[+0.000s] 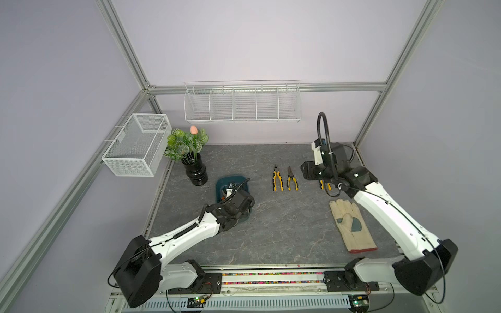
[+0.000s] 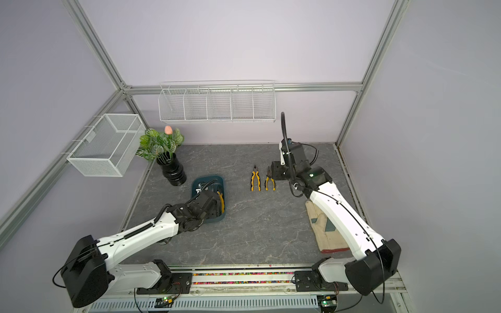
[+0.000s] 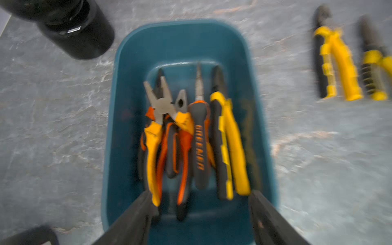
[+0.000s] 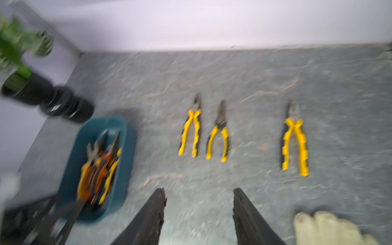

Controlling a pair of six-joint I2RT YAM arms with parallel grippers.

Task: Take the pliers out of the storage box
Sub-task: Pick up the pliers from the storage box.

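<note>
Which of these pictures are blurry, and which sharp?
Both top views are sharp. The left wrist view is smeared, worst at its edges, though the pliers in the storage box are recognisable. The right wrist view is blurriest: the glove is a pale smudge.

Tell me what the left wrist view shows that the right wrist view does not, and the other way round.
Left wrist only: the lettering on a grey-orange handle in the box. Right wrist only: a third yellow pliers lying apart on the table, the glove, the plant leaves and the wall. Both: the box with its pile of pliers, two yellow pliers side by side on the table, and the black vase.
</note>
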